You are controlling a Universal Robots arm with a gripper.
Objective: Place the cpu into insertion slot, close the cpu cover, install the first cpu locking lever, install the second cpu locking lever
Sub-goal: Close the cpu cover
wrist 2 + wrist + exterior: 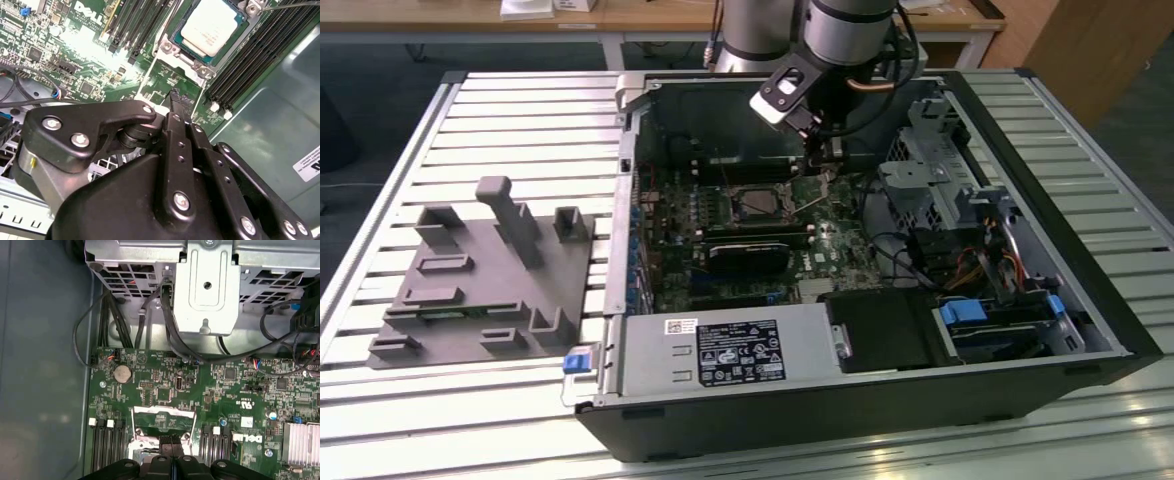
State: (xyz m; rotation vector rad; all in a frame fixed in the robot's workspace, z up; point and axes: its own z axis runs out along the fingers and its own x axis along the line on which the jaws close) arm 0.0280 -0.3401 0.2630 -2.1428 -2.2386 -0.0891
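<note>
The cpu (210,27), pale silvery-grey on top, lies flat in the insertion slot (176,39) on the green motherboard. The cpu cover (162,411), a thin silvery frame, is swung open away from the slot, and its side rails (145,75) run toward my fingers. My gripper (176,100) has its black fingers pressed together, their tips at the cover's free edge (145,442). They do not pinch that edge; at most they touch it. In the exterior view the gripper (821,170) hangs inside the case just to the exterior view's right of the slot (761,203). A thin wire locking lever (290,5) sticks out beside the slot.
Black memory slots (260,55) flank the socket. A metal drive cage (934,170) with cables (170,335) stands close on the exterior view's right. A power supply (720,355) fills the case's near side. A grey fixture block (480,270) sits on the slatted table (520,100).
</note>
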